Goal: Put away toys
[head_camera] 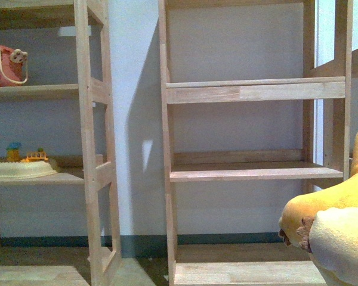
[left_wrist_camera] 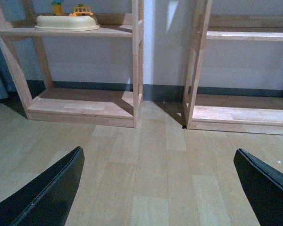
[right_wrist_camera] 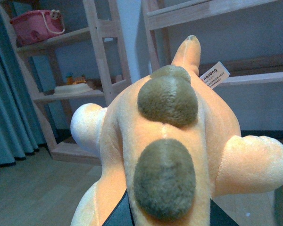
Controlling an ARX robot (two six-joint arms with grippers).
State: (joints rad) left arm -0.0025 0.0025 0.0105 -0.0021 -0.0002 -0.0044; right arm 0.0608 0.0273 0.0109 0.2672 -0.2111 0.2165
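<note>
The orange plush animal (right_wrist_camera: 179, 141) fills the right wrist view, with brown nubs along its back and a white paper tag (right_wrist_camera: 215, 74). My right gripper (right_wrist_camera: 167, 219) is shut on it, and its dark fingers (right_wrist_camera: 118, 216) show on either side of the body. In the front view the plush (head_camera: 334, 232) shows at the lower right, orange with a pale cream part, held in the air before the right shelf unit (head_camera: 253, 173). My left gripper (left_wrist_camera: 162, 188) is open and empty above the wooden floor (left_wrist_camera: 146, 169).
Two wooden shelf units stand against the wall. The left unit (head_camera: 92, 149) holds a pink basket (head_camera: 6, 64) above and a cream tray (head_camera: 21, 170) with small toys. A teal curtain (right_wrist_camera: 9, 94) hangs at the far left.
</note>
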